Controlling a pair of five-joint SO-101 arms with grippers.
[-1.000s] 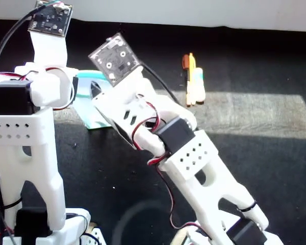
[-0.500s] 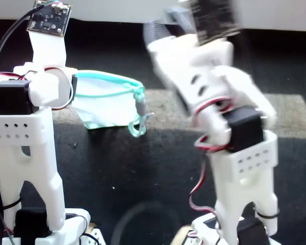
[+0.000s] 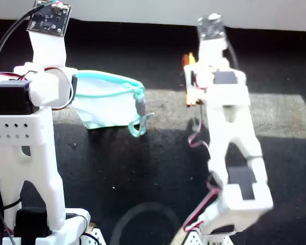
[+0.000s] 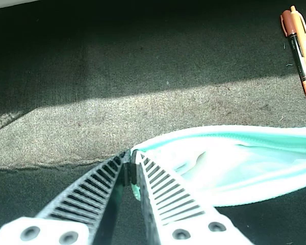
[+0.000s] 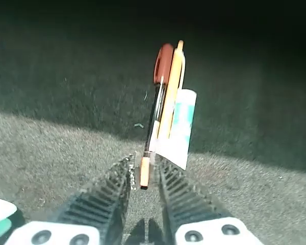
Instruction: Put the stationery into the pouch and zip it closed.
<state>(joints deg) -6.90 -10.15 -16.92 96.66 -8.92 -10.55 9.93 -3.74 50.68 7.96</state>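
The left gripper [image 4: 128, 159] is clenched. Its two ribbed fingers press together on the end of the pouch [image 4: 234, 163], right where the teal zip [image 4: 224, 137] starts. From that pinched corner the pouch hangs above the dark table [image 4: 66, 76], and its white body shows. In the high view the left arm [image 3: 25, 132] stands at 9 o'clock of the table. The pouch [image 3: 109, 104] runs from its wrist toward 3 o'clock. The zip pull [image 3: 139, 108] and a teal loop [image 3: 137, 127] hang at the pouch's far end.

The right gripper [image 5: 143, 168] is released, with its fingers a little apart. The orange tip of the brown-capped pen [image 5: 157, 102] sits in the gap between them; I cannot tell whether either finger touches it. An orange pencil [image 5: 172, 87] lies against that pen, and a white and teal stick [image 5: 179, 127] lies against the pencil, so the three sit side by side on the table. In the high view the right arm [image 3: 229, 127] stretches toward 12 o'clock and covers part of these pieces. They lie at about 2 o'clock from the pouch, well apart from it. A sunlit band [image 3: 280, 115] crosses the table from 9 to 3 o'clock, passing under the pouch and the near ends of the pens.
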